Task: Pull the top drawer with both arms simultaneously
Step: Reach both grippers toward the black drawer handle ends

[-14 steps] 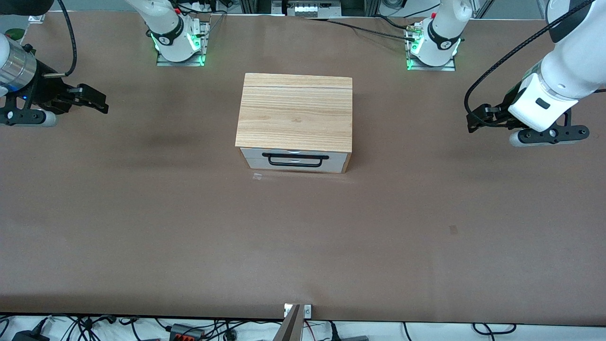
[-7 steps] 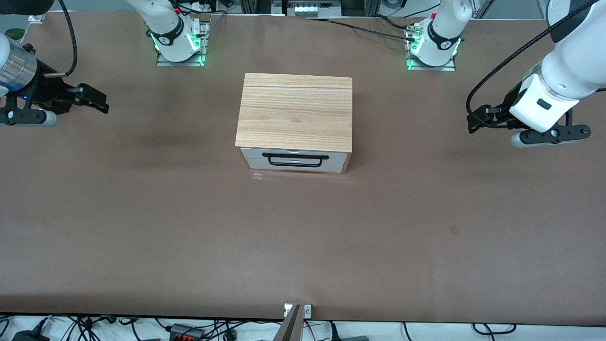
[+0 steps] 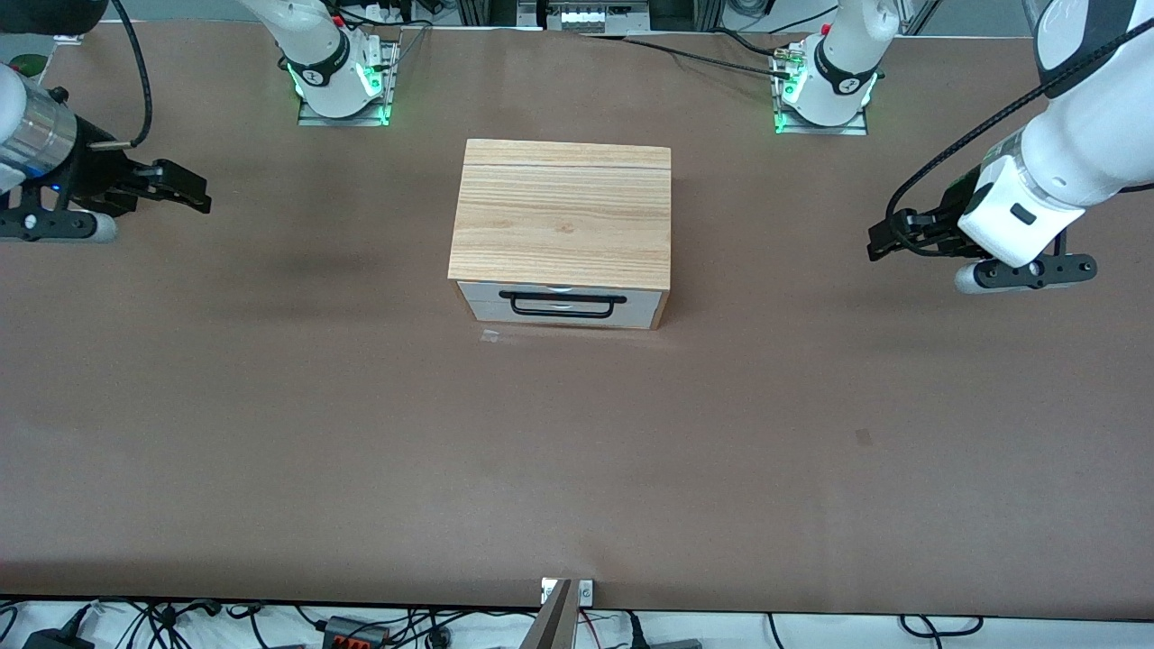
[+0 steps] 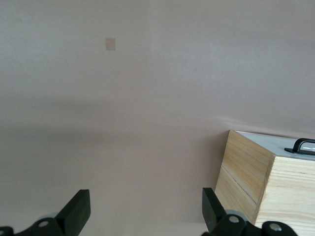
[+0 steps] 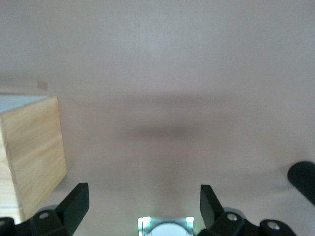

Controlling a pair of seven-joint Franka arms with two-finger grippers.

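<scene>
The top drawer sits shut in the wood-grain cabinet at mid-table, its white front and black bar handle facing the front camera. My left gripper hangs open over bare table toward the left arm's end, well apart from the cabinet. In the left wrist view the open left gripper holds nothing, with the cabinet's side and one handle end in sight. My right gripper is open over the table at the right arm's end. The right wrist view shows that empty right gripper and the cabinet's side.
Both arm bases glow green along the table edge farthest from the front camera. A small clear scrap lies just in front of the cabinet. A small patch marks the brown table nearer the camera.
My left gripper has moved a little toward the cabinet and lower over the table. The right gripper has barely shifted. The drawer has not moved.
</scene>
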